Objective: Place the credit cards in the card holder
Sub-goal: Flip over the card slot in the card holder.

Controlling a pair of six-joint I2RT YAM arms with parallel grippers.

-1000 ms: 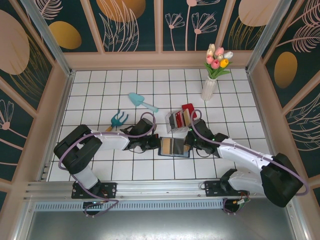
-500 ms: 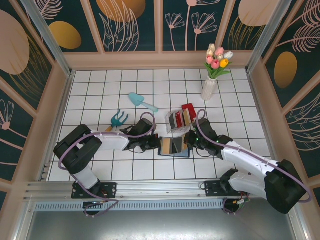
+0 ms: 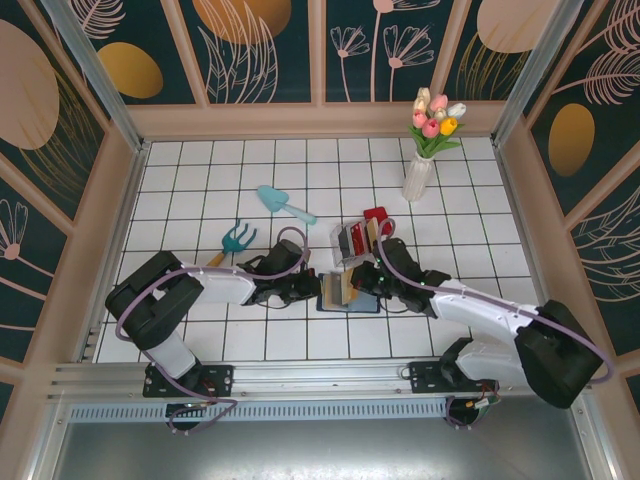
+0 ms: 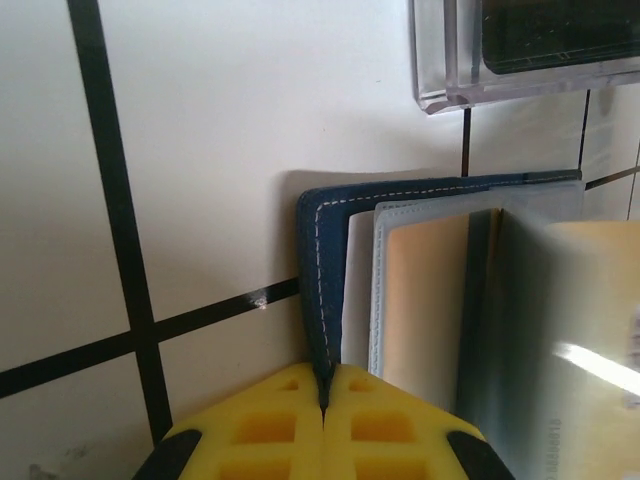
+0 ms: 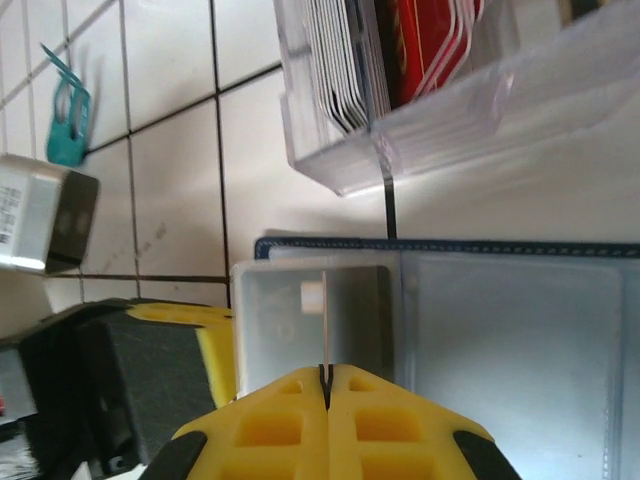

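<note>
The navy card holder lies open on the white tiled counter, just beside the clear slotted rack. The left pincer is clamped on its stitched edge; the right pincer pinches a gold-tan card, held upright over it

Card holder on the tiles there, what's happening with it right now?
Both arms are working on the open navy card holder. The left hand is shut on its stitched edge, while the right hand pinches a clear inner sleeve that stands lifted from it. A red card and other cards sit upright in the clear slotted rack just beyond the holder.
</note>
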